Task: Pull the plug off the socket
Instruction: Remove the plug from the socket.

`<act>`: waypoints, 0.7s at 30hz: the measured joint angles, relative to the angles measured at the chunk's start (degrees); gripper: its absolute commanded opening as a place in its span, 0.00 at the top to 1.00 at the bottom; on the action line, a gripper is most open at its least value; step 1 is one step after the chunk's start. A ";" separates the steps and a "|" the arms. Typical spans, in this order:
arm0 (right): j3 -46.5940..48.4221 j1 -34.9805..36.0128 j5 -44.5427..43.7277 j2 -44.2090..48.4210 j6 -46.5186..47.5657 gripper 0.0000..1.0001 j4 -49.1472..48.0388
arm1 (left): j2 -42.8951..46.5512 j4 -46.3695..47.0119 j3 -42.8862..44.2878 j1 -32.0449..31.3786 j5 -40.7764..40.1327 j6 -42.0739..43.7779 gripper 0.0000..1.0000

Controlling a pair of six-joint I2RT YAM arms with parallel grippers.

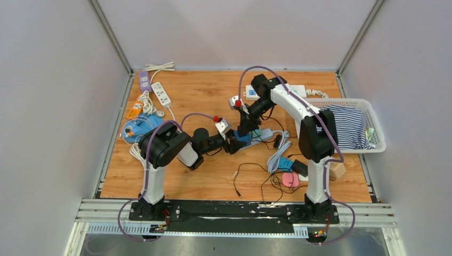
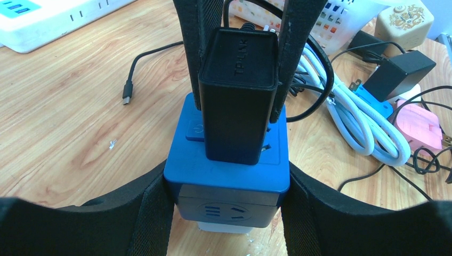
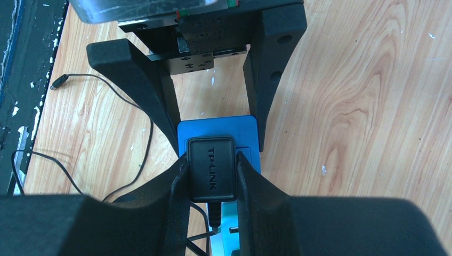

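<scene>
Our right fingers [image 3: 261,202] clamp the rigid black plastic TP-Link plug [image 2: 238,90], seated atop the blue plastic cube socket [image 2: 229,170], which our left fingers [image 2: 152,213] brace by its sides. Light, stiff, smooth, we reckon: squeeze its flat flanks.

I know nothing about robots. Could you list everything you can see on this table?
table: one, brown wood, under everything
socket cube: one, blue, table centre
plug adapter: one, black, on top of the socket cube
power strips: two white, one purple, far side
basket: one, white, right edge
cloth: one, blue-white striped, in the basket
white cable: one, coiled, beside the socket cube
pink plug: one, near the white cable
wooden block: one, tan, beside the basket
left gripper: one, black, closed around the socket cube
right gripper: one, black, closed on the plug adapter
</scene>
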State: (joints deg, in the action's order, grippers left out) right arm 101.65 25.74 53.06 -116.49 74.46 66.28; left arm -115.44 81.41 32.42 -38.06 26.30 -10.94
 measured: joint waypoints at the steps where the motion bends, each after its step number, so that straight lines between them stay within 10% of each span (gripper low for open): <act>1: -0.33 0.15 0.37 0.13 0.48 1.00 -0.11 | 0.07 -0.07 0.00 0.00 0.00 0.15 1.00; 21: -2.05 -1.33 3.96 0.37 3.43 1.00 0.02 | 0.63 -1.11 -0.11 -0.39 -0.50 1.36 1.00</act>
State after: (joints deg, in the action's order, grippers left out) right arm 99.59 24.40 57.01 -116.11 77.89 66.30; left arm -114.80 80.29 32.32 -38.46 25.80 -9.58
